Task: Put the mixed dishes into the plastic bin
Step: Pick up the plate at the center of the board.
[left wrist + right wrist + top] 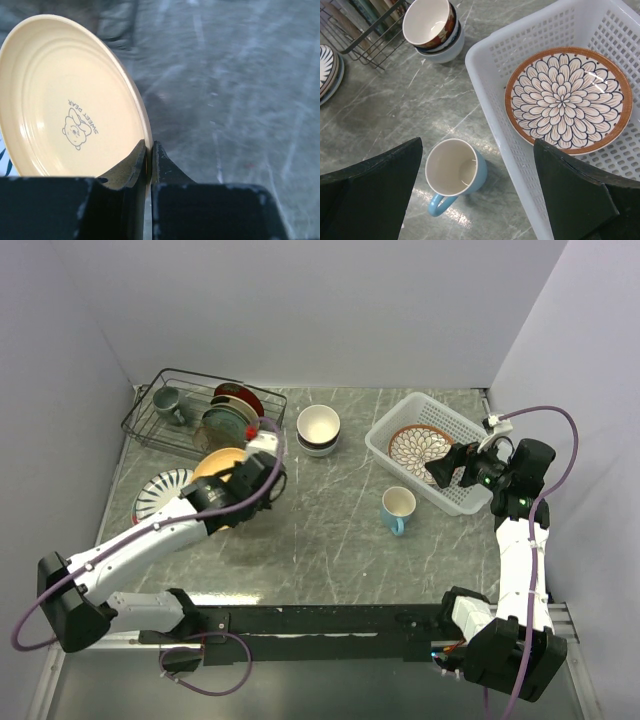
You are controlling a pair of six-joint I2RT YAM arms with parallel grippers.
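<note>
Well, at ten o'clock on the table (pixel 320 530) stands the wire rack (pixel 195 412), and just below it, at nine o'clock, a striped plate (pixel 160 492) lies flat. Right beside that, the left gripper (pixel 148 150) is nipped almost fully closed on the rim of a cream plate (pixel 65 100), which it holds on edge above the table with its printed face showing in the wrist view. Only the thin lip sits between the fingers.

The plate looks stiff, glossy and fairly light, so it probably won't bend, but it could swivel or slip in such a narrow pinch. A grip a little deeper over the rim would likely be safer, and it should be set down gently because it may chip.

At twelve o'clock the bowls (pixel 319 429) sit stacked. Toward three o'clock the mug (pixel 455 170) stands upright, just off the bin's seven o'clock corner. The bin (pixel 465 502) lies at two o'clock and already holds a flowered plate (pixel 568 99) flat on its floor. The right gripper (pixel 445 467) hovers over the bin's near wall with its fingers spread wide, holding nothing.
</note>
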